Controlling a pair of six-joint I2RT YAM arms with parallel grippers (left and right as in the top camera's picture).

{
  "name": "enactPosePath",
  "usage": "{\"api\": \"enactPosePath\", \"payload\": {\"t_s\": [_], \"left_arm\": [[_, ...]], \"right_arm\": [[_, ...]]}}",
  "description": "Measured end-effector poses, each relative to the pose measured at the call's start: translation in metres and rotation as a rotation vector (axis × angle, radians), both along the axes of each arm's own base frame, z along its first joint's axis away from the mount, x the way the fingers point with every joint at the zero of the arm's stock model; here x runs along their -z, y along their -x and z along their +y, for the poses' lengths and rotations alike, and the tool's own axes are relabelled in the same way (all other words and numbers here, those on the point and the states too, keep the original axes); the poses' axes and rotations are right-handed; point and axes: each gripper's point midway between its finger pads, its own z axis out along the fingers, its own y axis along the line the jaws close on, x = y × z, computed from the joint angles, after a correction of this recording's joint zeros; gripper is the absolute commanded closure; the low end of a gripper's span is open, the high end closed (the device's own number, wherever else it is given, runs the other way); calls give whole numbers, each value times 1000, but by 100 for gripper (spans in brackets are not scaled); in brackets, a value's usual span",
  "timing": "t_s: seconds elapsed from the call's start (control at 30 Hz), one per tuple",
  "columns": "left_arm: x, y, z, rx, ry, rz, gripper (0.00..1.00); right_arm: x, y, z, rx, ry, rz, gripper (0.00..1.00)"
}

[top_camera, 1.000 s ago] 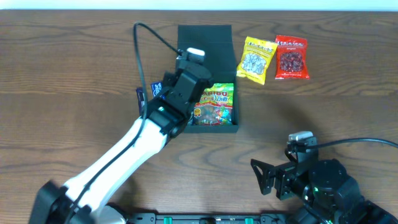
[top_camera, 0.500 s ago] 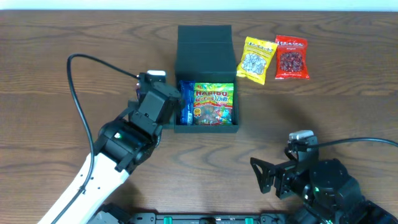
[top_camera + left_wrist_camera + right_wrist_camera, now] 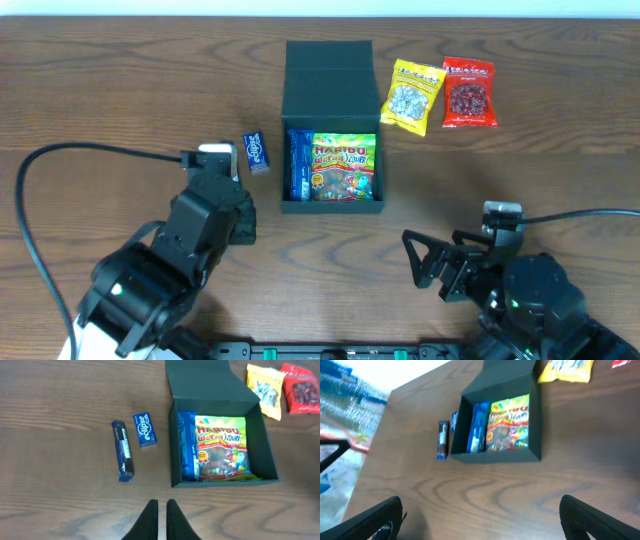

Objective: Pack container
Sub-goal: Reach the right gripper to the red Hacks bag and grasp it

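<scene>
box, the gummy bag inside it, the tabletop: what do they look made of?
Container: probably rigid paperboard, matte dark green-black; thin flat walls, folded flap lid, no glare.
Gummy bag: likely printed plastic film, slightly glossy; wrinkled surface, bright print.
Table: brown wood grain, low sheen; solid wood, veneer or laminate, cannot tell which.

Dark brown wood-grain table (image 3: 100,90) — even light, mild glare; pale strip (image 3: 320,7) beyond far edge.
</scene>
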Motion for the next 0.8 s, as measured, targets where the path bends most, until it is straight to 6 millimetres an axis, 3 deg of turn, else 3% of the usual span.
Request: {"api": "enactPosePath", "payload": {"t_s": [0.07, 0.17, 0.27, 0.4, 0.5, 0.67, 0.8], "left_arm": [[-3, 3, 2, -5, 11, -11, 58], [-3, 4, 3, -8, 17, -8, 26], [-3, 5, 4, -4, 9, -5, 2], [-2, 6, 4, -5, 10, -1, 5], [-2, 6, 4, -5, 9, -1, 5], [-1, 7, 4, -5, 5, 6, 5], [0, 7, 5, -5, 2, 10, 5]], "right_arm": [[6, -8, -1, 19, 39, 17, 1], [23, -31, -4, 55, 165, 93, 1], [23, -61, -12, 107, 247, 129, 1], [24, -101, -40, 231, 332, 168, 1], [30, -141, -79, 390, 392, 164, 2], [32, -190, -116, 489, 457, 96, 1], [48, -224, -144, 538, 504, 81, 1]]}}
